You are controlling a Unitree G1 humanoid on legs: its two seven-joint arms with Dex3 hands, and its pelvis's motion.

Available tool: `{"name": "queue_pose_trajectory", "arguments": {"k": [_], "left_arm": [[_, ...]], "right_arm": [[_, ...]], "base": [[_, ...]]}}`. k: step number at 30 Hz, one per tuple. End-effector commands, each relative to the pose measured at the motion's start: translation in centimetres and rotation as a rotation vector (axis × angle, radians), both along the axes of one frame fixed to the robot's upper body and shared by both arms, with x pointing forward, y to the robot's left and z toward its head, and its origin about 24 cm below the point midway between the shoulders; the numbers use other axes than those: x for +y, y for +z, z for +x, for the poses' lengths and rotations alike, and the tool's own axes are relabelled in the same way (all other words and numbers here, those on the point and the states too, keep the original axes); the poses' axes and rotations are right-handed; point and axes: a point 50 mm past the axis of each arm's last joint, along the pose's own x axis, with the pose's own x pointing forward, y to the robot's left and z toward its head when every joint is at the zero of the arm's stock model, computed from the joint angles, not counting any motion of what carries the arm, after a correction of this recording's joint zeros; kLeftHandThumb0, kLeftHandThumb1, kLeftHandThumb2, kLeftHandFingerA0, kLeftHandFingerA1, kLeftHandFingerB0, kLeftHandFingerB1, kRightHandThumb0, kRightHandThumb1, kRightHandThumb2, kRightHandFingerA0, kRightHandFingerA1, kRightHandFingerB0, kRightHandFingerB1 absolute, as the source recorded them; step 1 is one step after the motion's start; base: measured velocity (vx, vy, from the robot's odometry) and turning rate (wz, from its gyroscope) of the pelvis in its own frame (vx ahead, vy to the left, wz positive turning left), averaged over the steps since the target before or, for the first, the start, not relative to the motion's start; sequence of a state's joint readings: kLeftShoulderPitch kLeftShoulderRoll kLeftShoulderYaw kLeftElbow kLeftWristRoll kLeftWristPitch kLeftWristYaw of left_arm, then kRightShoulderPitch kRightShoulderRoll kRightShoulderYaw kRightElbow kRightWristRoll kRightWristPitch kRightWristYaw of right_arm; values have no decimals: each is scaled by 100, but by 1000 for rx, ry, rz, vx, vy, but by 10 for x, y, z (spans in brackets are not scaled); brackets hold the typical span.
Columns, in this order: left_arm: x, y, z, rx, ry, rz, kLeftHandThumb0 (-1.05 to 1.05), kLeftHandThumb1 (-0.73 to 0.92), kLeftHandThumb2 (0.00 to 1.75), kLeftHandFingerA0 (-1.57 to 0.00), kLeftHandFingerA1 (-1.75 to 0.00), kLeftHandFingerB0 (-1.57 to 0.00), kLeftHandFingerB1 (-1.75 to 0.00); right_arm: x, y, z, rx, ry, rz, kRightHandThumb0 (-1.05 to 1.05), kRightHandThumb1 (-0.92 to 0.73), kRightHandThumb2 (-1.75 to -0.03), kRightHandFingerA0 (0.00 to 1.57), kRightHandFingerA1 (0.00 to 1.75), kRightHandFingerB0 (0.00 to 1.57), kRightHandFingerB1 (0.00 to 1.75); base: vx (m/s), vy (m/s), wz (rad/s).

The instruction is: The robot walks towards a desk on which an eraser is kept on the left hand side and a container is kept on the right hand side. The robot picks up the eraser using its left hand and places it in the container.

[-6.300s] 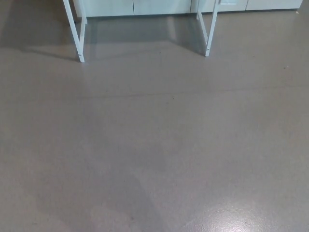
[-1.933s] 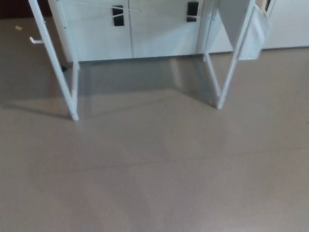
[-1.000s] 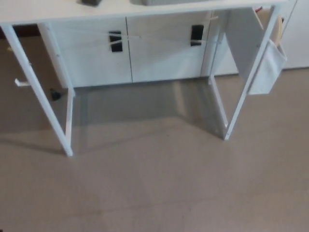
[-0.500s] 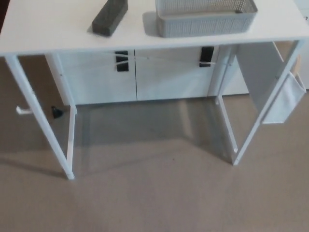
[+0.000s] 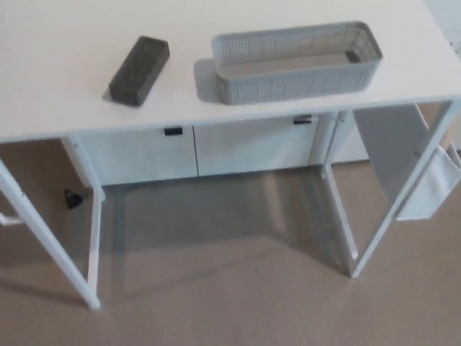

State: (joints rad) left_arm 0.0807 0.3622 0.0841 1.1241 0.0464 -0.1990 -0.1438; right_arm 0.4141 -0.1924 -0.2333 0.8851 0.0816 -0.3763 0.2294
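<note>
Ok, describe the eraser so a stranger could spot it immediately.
Find the white desk that fills the upper part of the head view. On its left half lies the eraser, a dark grey block set at a slant. Its only neighbour, the container to its right, is a lighter, open mesh basket.

White desk [image 5: 57,86] filling the upper part of the frame, carrying two things.

A dark grey eraser [image 5: 140,70] is lying flat at the upper left, angled diagonally, its lower end pointing toward the desk's near edge. A grey perforated container [image 5: 296,61] is sitting at upper centre-right, long side facing the near edge, apart from the eraser. The desk's white legs are standing on the brown floor [image 5: 230,288] in the lower half of the frame.
</note>
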Motion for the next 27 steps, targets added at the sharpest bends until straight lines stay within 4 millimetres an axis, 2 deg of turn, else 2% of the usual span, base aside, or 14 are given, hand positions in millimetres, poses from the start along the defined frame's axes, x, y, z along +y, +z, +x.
{"name": "queue_pose_trajectory", "arguments": {"k": [1, 6, 7, 9, 10, 11, 12, 14, 17, 18, 20, 21, 25, 27], "left_arm": [[3, 2, -2, -9, -37, 44, -21, 58, 57, -48, -39, -34, -33], [-1, 3, 1, -13, -79, 52, -21, 58, 57, -47, -38, -34, -33], [-2, 3, 1, -11, -89, 50, -20, 59, 57, -43, -38, -33, -33], [-3, 3, 2, -15, -87, 43, -20, 59, 57, -44, -38, -33, -33], [-4, 3, 3, -12, -94, 40, -24, 60, 60, -42, -39, -32, -34], [-5, 2, 3, -20, -81, 31, -21, 58, 57, -45, -38, -33, -33], [-7, 1, 3, -21, -93, 29, -20, 58, 57, -45, -38, -33, -33], [-8, 1, 3, -26, -96, 17, -20, 58, 57, -46, -39, -33, -33], [-12, -1, 2, -20, -110, 18, -21, 57, 57, -46, -38, -34, -33], [-13, -1, 2, -19, -121, 18, -21, 57, 57, -46, -38, -33, -33], [-14, -1, 2, -25, -130, 16, -20, 56, 57, -48, -39, -35, -33], [-15, -1, 3, -29, -131, 12, -23, 56, 57, -50, -40, -34, -33], [-18, -2, 3, -30, -115, -21, -21, 55, 56, -55, -41, -36, -33], [-19, -3, 2, -25, -107, -30, -21, 56, 57, -54, -40, -36, -33]], "right_arm": [[0, 1, -3, -13, 3, -14, -28, -70, -60, 40, 44, 24, 33], [0, 1, -3, -13, 3, -19, -28, -70, -60, 41, 45, 25, 34], [1, 1, -3, -17, 2, -15, -24, -51, -93, 33, 59, 13, 48], [1, 1, -1, -19, 5, -18, -28, -70, -60, 40, 45, 24, 34], [1, 1, 0, -22, 9, -15, -24, -51, -93, 34, 59, 13, 48], [1, 1, 1, -26, 3, -11, -27, -70, -60, 40, 45, 25, 34], [1, 2, 2, -28, 12, -17, -23, -50, -92, 33, 59, 13, 48], [1, 3, 2, -28, 21, -23, -27, -70, -60, 41, 46, 25, 34], [2, 5, 1, -27, 29, -23, -23, -51, -93, 33, 59, 13, 48], [1, 4, 1, -25, 29, -22, -27, -71, -60, 40, 44, 25, 33], [1, 3, 2, -22, 26, -21, -27, -71, -61, 41, 46, 25, 34], [1, 3, 3, -24, 27, -22, -22, -53, -95, 33, 60, 12, 48], [1, 3, 2, -24, 28, -16, -27, -71, -60, 40, 45, 25, 33], [1, 2, 1, -22, 17, -7, -23, -51, -93, 32, 59, 12, 47]], "base": [[269, 179, -49], [232, 133, 2], [189, 54, 10], [184, 23, 8], [176, -18, 5], [178, -55, 6], [151, -88, 1], [164, -147, 9], [196, -292, 16], [158, -313, 28], [145, -166, -5], [163, -108, -1], [115, -71, -8], [58, -28, -3]]}}
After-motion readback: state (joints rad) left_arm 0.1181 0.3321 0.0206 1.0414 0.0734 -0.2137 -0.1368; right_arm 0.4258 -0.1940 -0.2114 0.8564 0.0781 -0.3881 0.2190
